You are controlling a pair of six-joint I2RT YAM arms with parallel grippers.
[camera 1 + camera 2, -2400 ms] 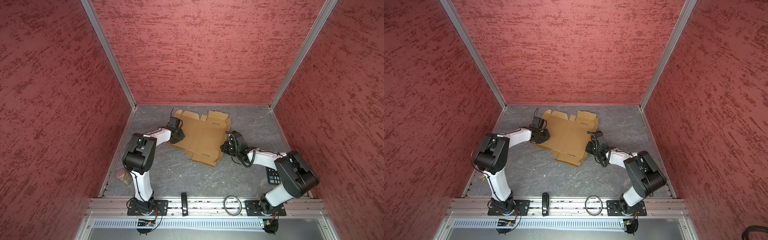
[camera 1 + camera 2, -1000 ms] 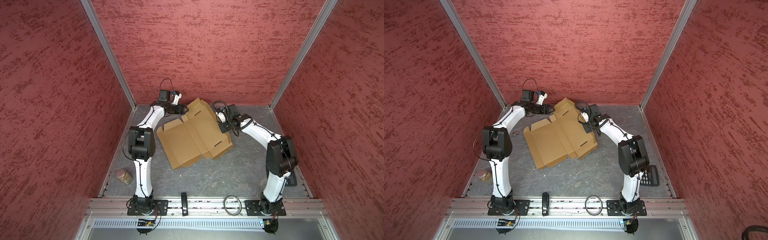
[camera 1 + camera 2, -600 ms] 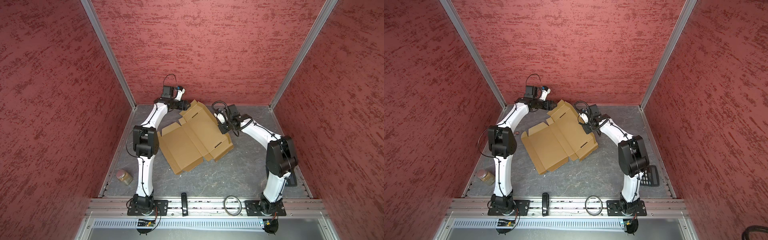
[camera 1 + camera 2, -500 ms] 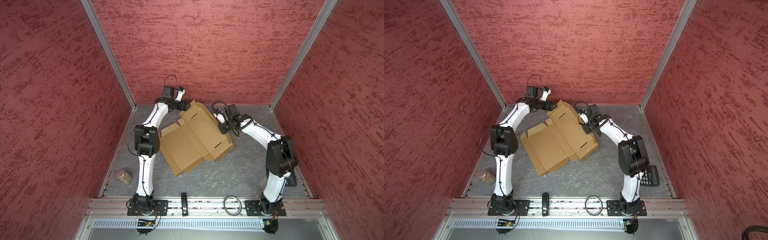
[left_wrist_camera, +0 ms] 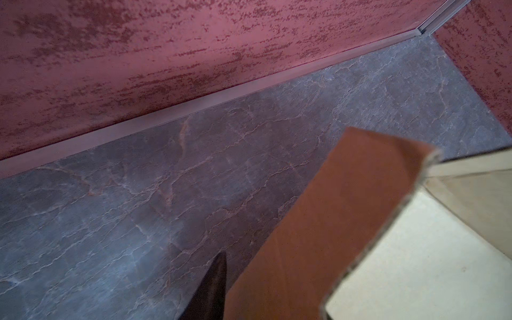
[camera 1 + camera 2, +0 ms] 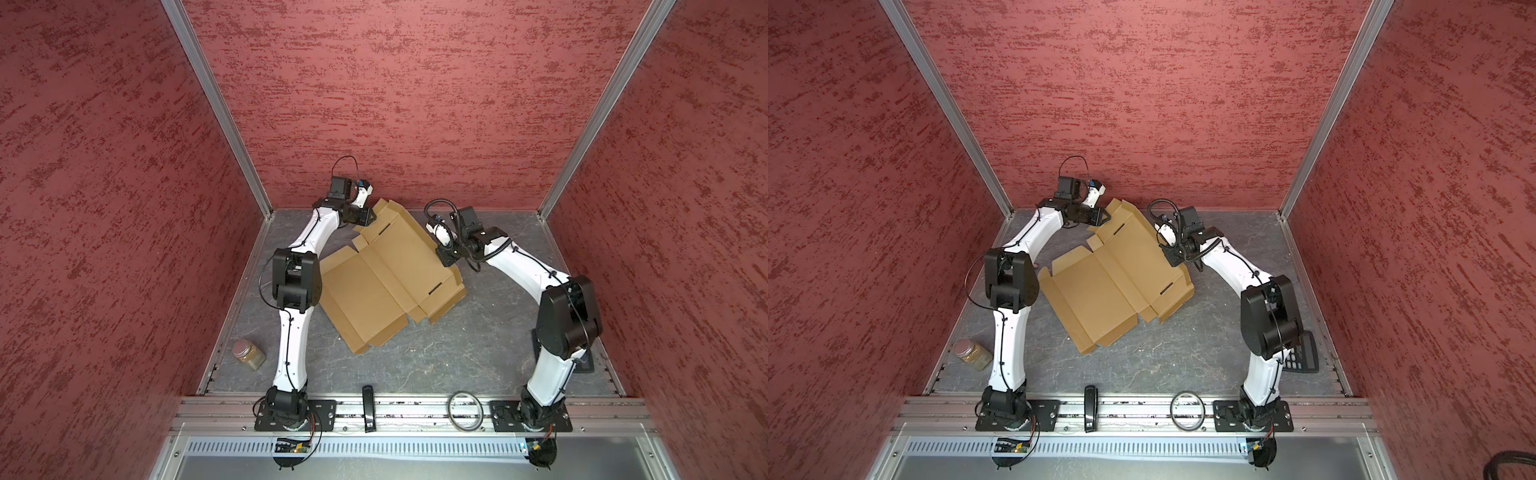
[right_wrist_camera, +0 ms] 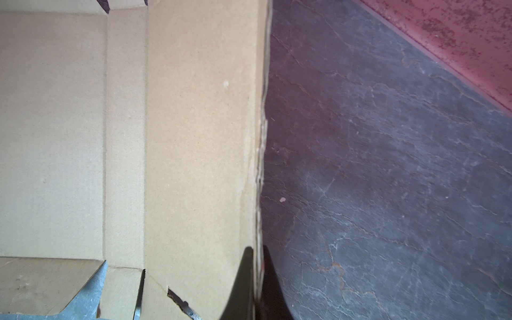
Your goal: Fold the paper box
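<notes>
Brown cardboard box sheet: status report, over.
Right gripper shut on edge of brown cardboard box sheet. Left gripper at far flap, grip unclear. Sheet unfolded, part-lifted. Nothing blocking.

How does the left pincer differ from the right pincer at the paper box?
Grip: the right pincer is shut on the edge of the paper box, a finger on each face; the left pincer shows one finger beside a flap, grip unclear. Place: the left pincer at the far corner flap, the right pincer at the right edge. Both have dark fingers.
</notes>
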